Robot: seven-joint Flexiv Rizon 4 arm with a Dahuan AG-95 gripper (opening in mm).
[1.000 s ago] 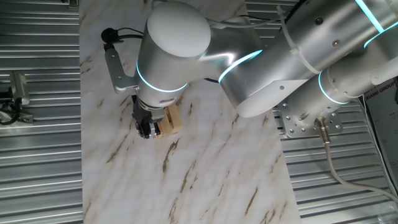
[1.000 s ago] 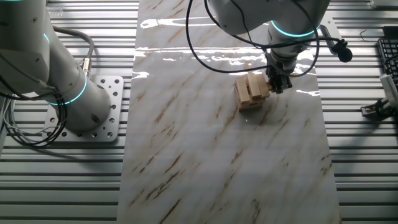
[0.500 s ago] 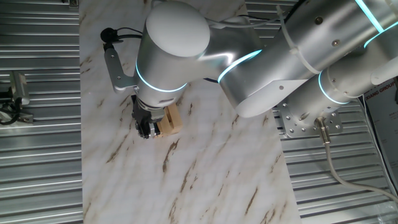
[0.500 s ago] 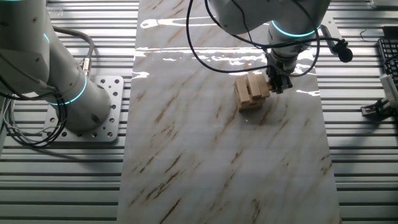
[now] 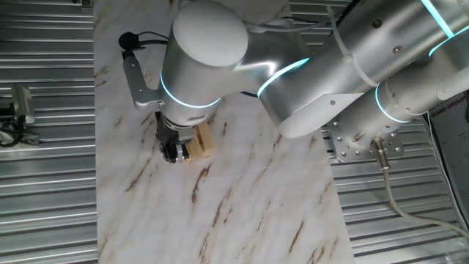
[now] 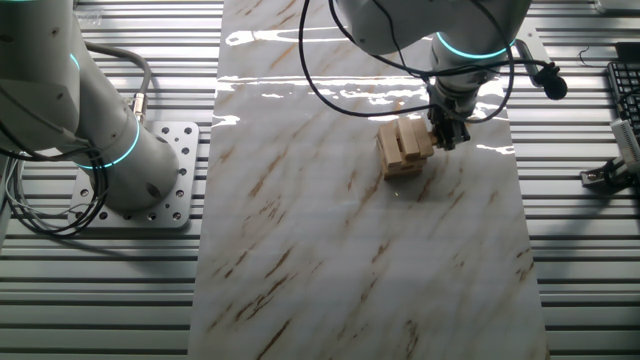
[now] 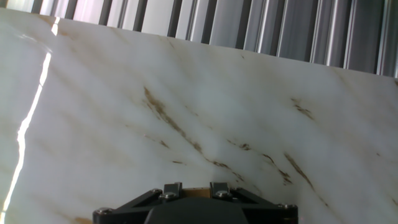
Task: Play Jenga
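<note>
- One fixed view: far left, a small metal clamp [image 5: 18, 110] sits on the ribbed metal bench, off the marble table [image 5: 242, 213].
- A black cable plug [image 5: 129, 41] and a grey bracket [image 5: 136, 81] stand at the arm's wrist, above the table's upper left part.
- The gripper [image 5: 173, 150] points down at the table, right beside the Jenga [image 5: 203, 141]; its dark fingers touch or nearly touch the stack's left side.
- The fingers are nearly closed and seem to be pinching a block's end; they show below the wrist here.
- The Jenga is a low tan stack standing on the table's upper half, partly under the white wrist joint.
- Right of it the large silver arm [image 5: 352, 66] crosses the frame, with lit cyan rings, to its base plate [image 5: 359, 143] at the table's right edge.
- The other fixed view: a second arm base [image 6: 110, 140] stands left of the table [image 6: 330, 260] on a holed plate.
- The Jenga [image 6: 403, 146] stands on the table's upper right part, its blocks showing gaps between them.
- The gripper [image 6: 447, 130] is pressed close to the stack's right side.
- Far right, a keyboard edge [image 6: 625, 95].
- Hand view: only veined marble [image 7: 205, 118], the ribbed bench beyond, and the gripper's black body [image 7: 196, 205] at the bottom edge; a sliver of tan wood shows just above it.
</note>
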